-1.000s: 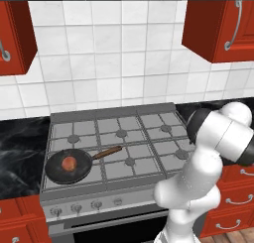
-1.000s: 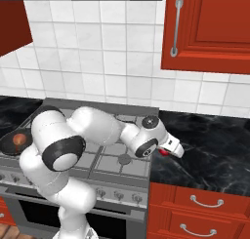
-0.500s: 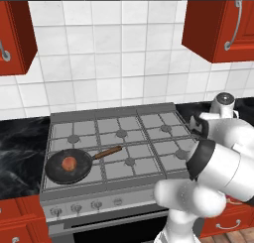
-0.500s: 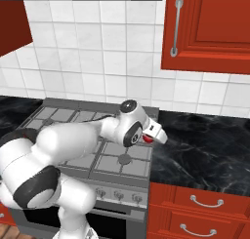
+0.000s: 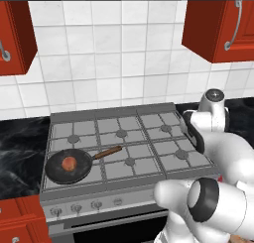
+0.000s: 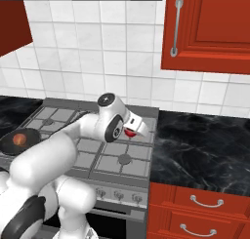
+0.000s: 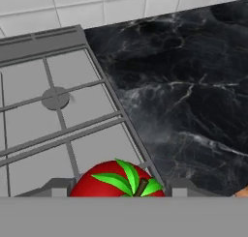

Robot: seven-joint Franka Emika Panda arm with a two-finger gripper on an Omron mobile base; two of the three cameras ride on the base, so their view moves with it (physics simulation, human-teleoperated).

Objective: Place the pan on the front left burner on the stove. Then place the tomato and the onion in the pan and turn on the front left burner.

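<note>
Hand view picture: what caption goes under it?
The pincer carries the tomato above the stove.

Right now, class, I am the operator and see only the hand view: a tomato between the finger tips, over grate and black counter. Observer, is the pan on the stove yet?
Observer: Yes. The pan sits at the front left of the stove, with its handle pointing right and back.
Operator: Is anything in it?
Observer: The onion lies in it.
Operator: Where is my hand over the stove?
Observer: The gripper, shut on the tomato, hangs above the stove's right side, far from the pan.
</note>
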